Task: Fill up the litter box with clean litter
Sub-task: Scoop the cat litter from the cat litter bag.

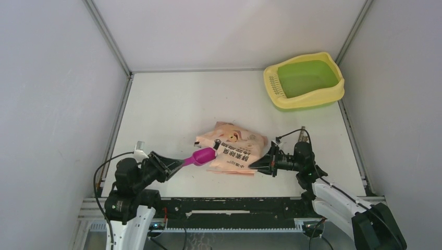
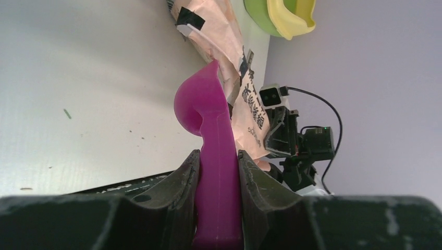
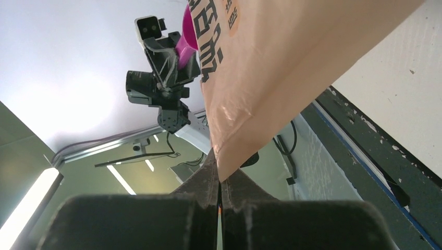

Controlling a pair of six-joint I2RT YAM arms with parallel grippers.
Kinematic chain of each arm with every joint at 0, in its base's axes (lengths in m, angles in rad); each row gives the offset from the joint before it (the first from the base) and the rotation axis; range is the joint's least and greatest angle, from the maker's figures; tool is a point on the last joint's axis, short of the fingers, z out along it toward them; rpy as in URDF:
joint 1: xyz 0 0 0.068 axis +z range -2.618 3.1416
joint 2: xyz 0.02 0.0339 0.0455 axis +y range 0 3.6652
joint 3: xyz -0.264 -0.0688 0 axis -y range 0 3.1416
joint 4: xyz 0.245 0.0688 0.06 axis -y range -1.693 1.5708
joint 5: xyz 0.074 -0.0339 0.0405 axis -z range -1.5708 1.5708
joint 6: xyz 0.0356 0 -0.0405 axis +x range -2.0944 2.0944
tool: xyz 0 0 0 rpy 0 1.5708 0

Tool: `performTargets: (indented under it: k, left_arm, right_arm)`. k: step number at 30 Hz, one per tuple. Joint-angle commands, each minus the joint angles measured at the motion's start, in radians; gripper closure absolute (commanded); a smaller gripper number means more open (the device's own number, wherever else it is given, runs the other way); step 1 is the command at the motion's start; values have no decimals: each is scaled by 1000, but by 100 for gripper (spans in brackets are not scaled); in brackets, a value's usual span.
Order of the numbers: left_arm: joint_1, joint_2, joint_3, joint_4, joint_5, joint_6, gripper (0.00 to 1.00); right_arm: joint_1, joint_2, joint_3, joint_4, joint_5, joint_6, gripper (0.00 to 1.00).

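The litter box [image 1: 305, 80], pale yellow rim and lime-green basin, stands at the table's far right corner; part of it shows in the left wrist view [image 2: 284, 18]. No litter shows in its basin. My left gripper [image 1: 174, 164] is shut on the handle of a magenta scoop [image 1: 200, 155], whose bowl touches the left edge of the peach-pink bag [image 1: 233, 149]; the left wrist view shows the scoop [image 2: 211, 135] between my fingers. My right gripper [image 1: 256, 164] is shut on the bag's right corner [image 3: 250, 78]. A few dark specks [image 2: 135, 136] lie on the table.
White walls enclose the table on three sides. The black rail [image 1: 234, 205] runs along the near edge. The right arm's cable [image 1: 292, 131] loops beside the bag.
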Motion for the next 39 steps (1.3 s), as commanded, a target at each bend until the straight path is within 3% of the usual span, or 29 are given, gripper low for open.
performTargets:
  k: [1,13,23,32,39]
  left_arm:
    - [-3,-8,-17,163,72,-98,100]
    - [-3,-65,-59,107,140,-102,100]
    - [-3,-235,-140,-103,139,-84,100]
    - [-3,-285,-123,-43,118,-207,100]
    - [-3,-300,-73,-85,97,-224,100]
  right_arm:
    - [-11,-34,-9,15,-19,-11,100]
    - [-108,-43,-35,-52,-99,-104,100]
    - [-194,25,-8,-101,-164,-209,100]
    - [-218,33,-40,-120,-190,-247,100]
    - [-254,25,-45,-164,-214,-287,100]
